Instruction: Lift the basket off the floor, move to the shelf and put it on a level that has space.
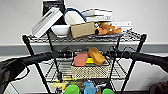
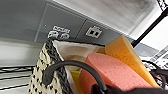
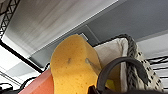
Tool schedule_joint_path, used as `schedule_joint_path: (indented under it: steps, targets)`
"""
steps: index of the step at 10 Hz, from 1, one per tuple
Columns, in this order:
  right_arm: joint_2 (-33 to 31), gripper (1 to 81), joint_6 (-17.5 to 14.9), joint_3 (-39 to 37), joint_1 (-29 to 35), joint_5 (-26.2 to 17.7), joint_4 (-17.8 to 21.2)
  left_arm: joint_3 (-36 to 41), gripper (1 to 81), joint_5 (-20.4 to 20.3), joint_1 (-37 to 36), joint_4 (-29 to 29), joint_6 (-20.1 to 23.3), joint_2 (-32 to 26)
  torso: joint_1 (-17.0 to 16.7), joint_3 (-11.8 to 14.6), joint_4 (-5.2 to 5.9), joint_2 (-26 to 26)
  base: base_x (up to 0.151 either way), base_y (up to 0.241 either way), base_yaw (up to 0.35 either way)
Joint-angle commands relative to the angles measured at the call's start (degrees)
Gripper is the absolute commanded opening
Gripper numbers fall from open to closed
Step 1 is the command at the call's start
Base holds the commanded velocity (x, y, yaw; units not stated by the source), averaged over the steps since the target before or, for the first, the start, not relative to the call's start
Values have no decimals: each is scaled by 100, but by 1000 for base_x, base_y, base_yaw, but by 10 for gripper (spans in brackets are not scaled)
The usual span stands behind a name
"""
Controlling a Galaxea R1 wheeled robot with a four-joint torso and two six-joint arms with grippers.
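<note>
You have the basket point(image 1: 90, 70) between both arms, its long axis running across from one wrist to the other, so neither arm is nearer; each sits at one short end. The left gripper point(image 1: 67, 54) is at the end by the pink sponge point(image 1: 80, 59), the right gripper point(image 1: 111, 54) at the end by the orange sponge point(image 1: 96, 55). In each wrist view a dark handle loop point(image 2: 72, 67) arches just ahead of the camera, but you cannot tell whether the fingers are closed on it. The basket appears at the middle level point(image 1: 53, 72) of the shelf point(image 1: 30, 47), between your hands; whether it rests on the wires is unclear.
</note>
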Motion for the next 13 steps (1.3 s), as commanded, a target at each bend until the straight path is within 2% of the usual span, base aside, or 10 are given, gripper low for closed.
schedule_joint_path:
  steps: [1,5,6,9,13]
  targets:
    - [253,10,-14,-142,1003,133,-10,-251,10,72,-1188,24,41,350,0,0,0,0,0,0,0]
    - [165,10,-5,-2,933,133,16,-278,10,283,-1179,16,41,288,0,0,0,0,0,0,0]
    - [113,811,-5,121,933,151,8,-243,811,318,-1170,7,50,236,0,0,0,0,0,0,0]
    - [-133,811,65,349,985,151,78,-111,811,406,-1170,-2,41,78,2,0,0,0,0,0,0]
    - [-1055,811,83,1394,994,248,166,890,811,362,-1152,-28,33,-870,4,-2,0,0,0,0,0]
